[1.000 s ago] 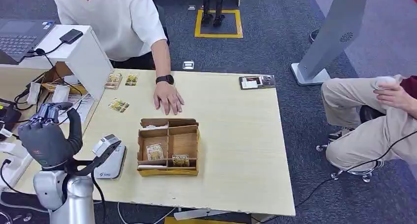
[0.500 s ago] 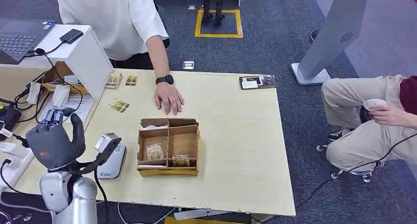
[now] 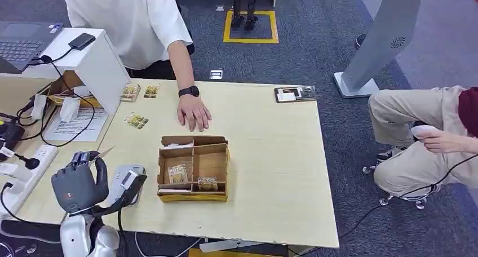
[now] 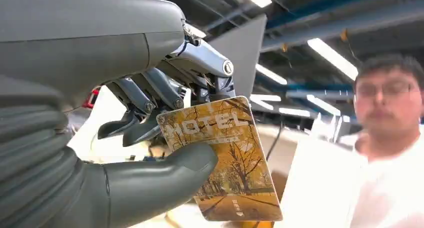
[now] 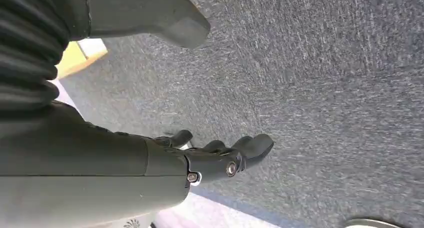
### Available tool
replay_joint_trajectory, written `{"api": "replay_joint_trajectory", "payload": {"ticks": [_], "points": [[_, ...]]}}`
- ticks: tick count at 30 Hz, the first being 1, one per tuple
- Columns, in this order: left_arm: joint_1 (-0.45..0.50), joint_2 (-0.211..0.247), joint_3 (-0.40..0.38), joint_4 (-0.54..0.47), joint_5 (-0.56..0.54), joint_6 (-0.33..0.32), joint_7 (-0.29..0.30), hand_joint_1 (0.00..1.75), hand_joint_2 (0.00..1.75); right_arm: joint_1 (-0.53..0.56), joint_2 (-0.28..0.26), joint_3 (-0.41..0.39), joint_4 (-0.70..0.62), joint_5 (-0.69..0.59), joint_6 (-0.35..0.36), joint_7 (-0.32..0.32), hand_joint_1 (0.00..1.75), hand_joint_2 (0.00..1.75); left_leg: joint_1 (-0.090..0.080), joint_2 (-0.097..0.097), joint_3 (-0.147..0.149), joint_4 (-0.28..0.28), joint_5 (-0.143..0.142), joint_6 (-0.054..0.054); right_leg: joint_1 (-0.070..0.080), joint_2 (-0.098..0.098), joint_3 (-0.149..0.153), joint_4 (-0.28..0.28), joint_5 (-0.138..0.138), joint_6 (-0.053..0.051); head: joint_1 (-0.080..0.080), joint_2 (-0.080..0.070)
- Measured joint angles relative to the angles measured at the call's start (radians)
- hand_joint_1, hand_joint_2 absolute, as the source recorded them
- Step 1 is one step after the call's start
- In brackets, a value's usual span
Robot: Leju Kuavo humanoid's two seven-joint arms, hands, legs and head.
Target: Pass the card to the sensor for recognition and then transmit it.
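While your left hand (image 3: 79, 185) pinches the card (image 4: 220, 158) between thumb and fingers, treat that card as thin, stiff and light, with a glossy printed face that could slide out of a loose pinch. The thumb presses one face near the upper half and the lower half sticks out free, so that free end is the part to present. The hold looks fair, but I judge it shallow; keep the pressure steady.

Just beside that hand, on the side toward the box, the sensor (image 3: 128, 182) lies on the table (image 3: 270, 155). Beyond the sensor stands the cardboard sorting box (image 3: 193, 168) with more cards in its compartments. Farther past the box, a person's hand (image 3: 194, 113) rests flat on the table.

Your right hand (image 5: 220, 158) hangs over the carpet, fingers apart, holding nothing.
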Motion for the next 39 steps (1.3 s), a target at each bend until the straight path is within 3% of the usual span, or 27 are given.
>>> {"api": "replay_joint_trajectory", "payload": {"ticks": [12, 39], "points": [[0.027, 0.002, -0.015, 0.118, -0.032, 0.001, 0.118, 1.75, 1.75, 0.002, 0.0, -0.007, 0.0, -0.008, 0.0, -0.001, 0.0, 1.75, 0.0, 0.0, 0.0, 0.0, 0.0, 0.0, 0.0, 0.0, 0.0, 0.0, 0.0, 0.0, 0.0, 0.0], [0.068, 0.01, -0.028, 0.194, -0.055, 0.002, 0.106, 1.75, 1.75, 0.007, 0.0, -0.01, 0.001, -0.022, 0.0, -0.018, 0.0, 1.75, 0.0, 0.0, 0.0, 0.0, 0.0, 0.0, 0.0, 0.0, 0.0, 0.0, 0.0, 0.0, 0.0, 0.0]]}}
